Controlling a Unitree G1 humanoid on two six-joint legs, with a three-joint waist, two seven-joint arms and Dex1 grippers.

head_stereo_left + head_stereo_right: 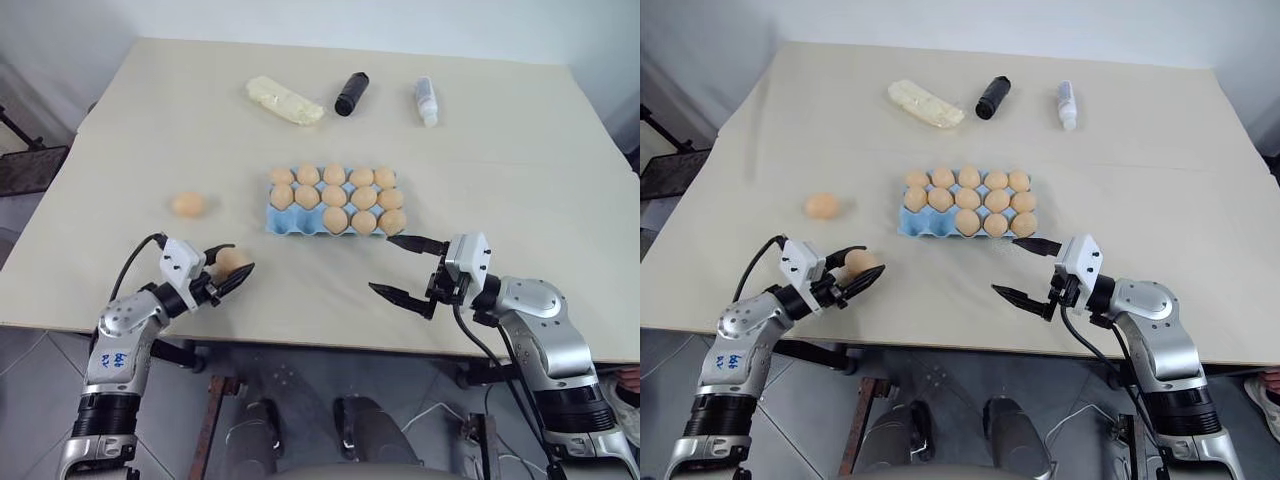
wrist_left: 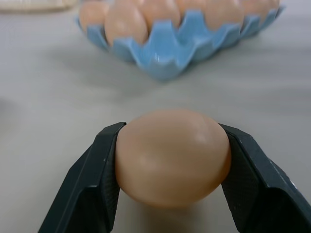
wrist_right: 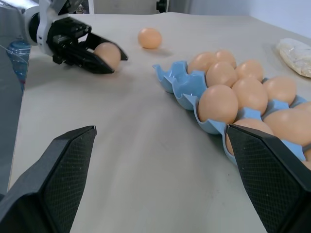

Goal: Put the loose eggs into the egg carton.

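Left eye view — contents, largest first. Table (image 1: 520, 170): pale beige top, taking up most of the frame. Egg carton (image 1: 275, 221): light-blue moulded tray at frame centre, three rows of five cups; thirteen cups hold eggs, the two at the left end of the nearest row are vacant. Right gripper (image 1: 408, 269): lower right of centre, jaws spread wide with nothing between them, upper fingertip just beside the carton's near right corner. Left gripper (image 1: 236, 263): lower left, its fingers clamped either side of a held egg (image 1: 231, 261); the left wrist view has that egg (image 2: 172, 156) pressed between both pads, low over the table, with the carton's vacant corner cup beyond. Yellow lumpy oblong (image 1: 284, 100): upper centre-left. Black cylinder (image 1: 351, 93): lying just right of the oblong. Small clear bottle (image 1: 426, 100): upper centre-right, on its side. Loose egg (image 1: 187, 204): on the bare table left of the carton — well apart from it, above the left gripper in the frame.
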